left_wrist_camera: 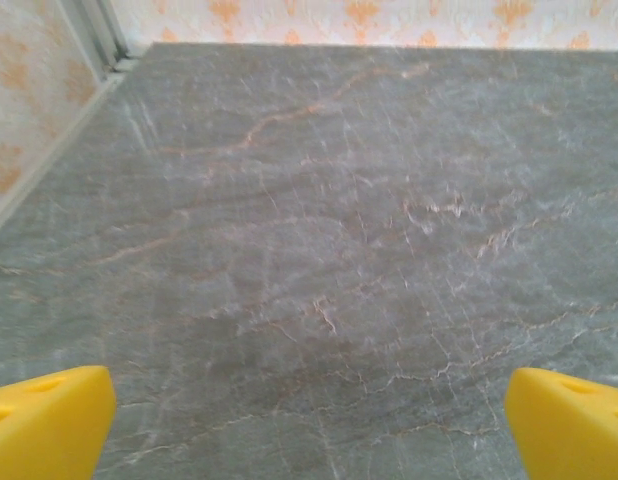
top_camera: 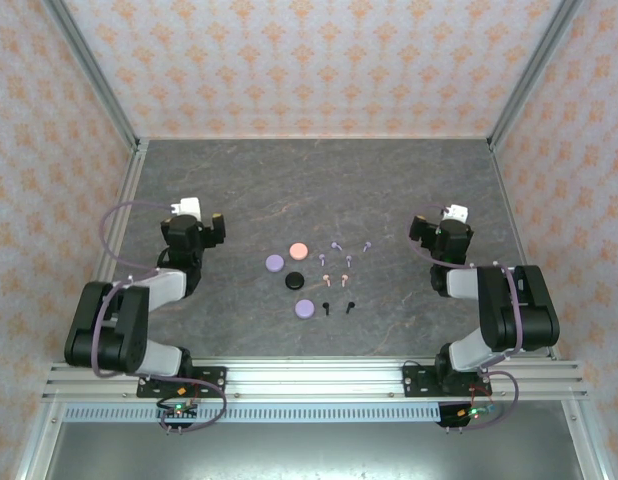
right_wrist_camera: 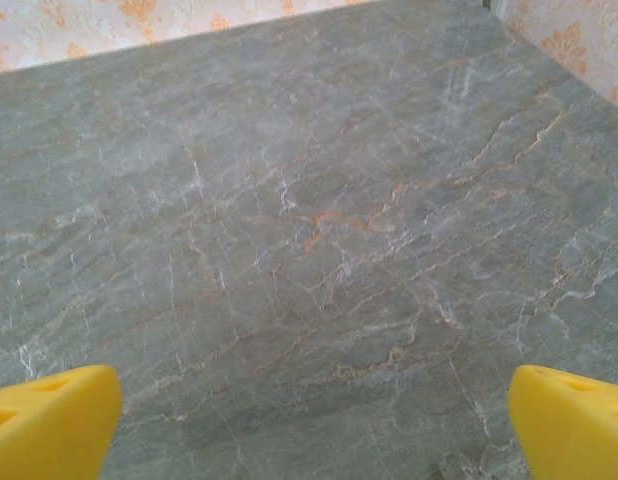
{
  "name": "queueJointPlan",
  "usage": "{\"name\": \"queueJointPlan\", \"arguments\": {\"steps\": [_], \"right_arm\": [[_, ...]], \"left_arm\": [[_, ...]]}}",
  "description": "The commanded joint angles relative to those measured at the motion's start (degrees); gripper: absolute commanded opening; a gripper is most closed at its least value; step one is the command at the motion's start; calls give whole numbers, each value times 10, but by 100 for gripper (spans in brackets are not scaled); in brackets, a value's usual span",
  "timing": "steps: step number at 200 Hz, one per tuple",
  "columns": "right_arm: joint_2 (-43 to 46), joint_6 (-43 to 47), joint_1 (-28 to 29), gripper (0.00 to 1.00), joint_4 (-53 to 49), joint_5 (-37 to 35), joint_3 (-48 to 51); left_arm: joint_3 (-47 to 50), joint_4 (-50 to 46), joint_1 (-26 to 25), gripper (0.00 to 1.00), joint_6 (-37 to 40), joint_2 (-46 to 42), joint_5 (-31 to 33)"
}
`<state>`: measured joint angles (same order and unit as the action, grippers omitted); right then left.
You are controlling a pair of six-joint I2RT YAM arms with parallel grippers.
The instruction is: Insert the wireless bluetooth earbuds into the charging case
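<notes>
Several tiny stemmed earbuds lie loose mid-table: lilac ones (top_camera: 336,245) (top_camera: 367,245) at the back, two pink ones (top_camera: 327,278) (top_camera: 343,278) in the middle, two black ones (top_camera: 328,307) (top_camera: 350,305) nearest. Just left of them sit round disc-shaped charging cases: lilac (top_camera: 275,263), pink (top_camera: 299,249), black (top_camera: 294,282) and a second lilac (top_camera: 305,309). My left gripper (top_camera: 194,222) hovers far left of the discs, open and holding nothing. My right gripper (top_camera: 444,225) is off to the right of the earbuds, also open. Both wrist views look at bare tabletop between yellow fingertips (left_wrist_camera: 49,420) (right_wrist_camera: 569,420).
The dark marbled tabletop (top_camera: 319,180) is fenced by patterned walls at the back and both sides, with aluminium rails along the edges. Both arm bases stand on the near rail (top_camera: 309,378).
</notes>
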<state>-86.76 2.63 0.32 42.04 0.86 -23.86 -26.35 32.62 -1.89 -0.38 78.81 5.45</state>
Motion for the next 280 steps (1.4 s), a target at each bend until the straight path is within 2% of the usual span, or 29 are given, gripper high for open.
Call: {"name": "queueJointPlan", "arguments": {"steps": [1, 25, 40, 55, 67, 88, 114, 138, 170, 199, 246, 280], "right_arm": [[40, 0, -3, 99, -76, 18, -40], [111, -3, -2, 99, -175, 44, -64], [157, -24, 2, 99, -231, 73, -78], [200, -30, 19, 99, -291, 106, -97], [225, -32, 45, 99, -338, 124, -114], [249, -44, 94, 99, -438, 163, -158], [264, -71, 198, 99, -586, 126, -216], [256, -119, 295, 98, -663, 105, -242], [194, -156, 436, 97, -737, 45, -293], [78, -165, 528, 94, -810, 9, -374], [-82, -153, 616, 91, -853, 11, -473], [-153, -150, 642, 90, -863, 16, -514]], "left_arm": [[-39, -101, -4, 100, -36, -72, 41], [-100, -238, -4, 100, -111, -129, -1], [-158, -343, -4, 100, -165, -137, -41], [-191, -405, -4, 100, -208, -140, -87], [-197, -423, -6, 100, -228, -150, -131], [-194, -445, -14, 100, -269, -175, -167], [-173, -454, -33, 100, -299, -210, -176], [-154, -453, -49, 100, -324, -232, -171], [-148, -461, -57, 100, -325, -238, -156], [-153, -462, -58, 100, -326, -233, -146], [-157, -474, -61, 100, -326, -232, -134], [-155, -489, -61, 100, -322, -243, -128]]}}
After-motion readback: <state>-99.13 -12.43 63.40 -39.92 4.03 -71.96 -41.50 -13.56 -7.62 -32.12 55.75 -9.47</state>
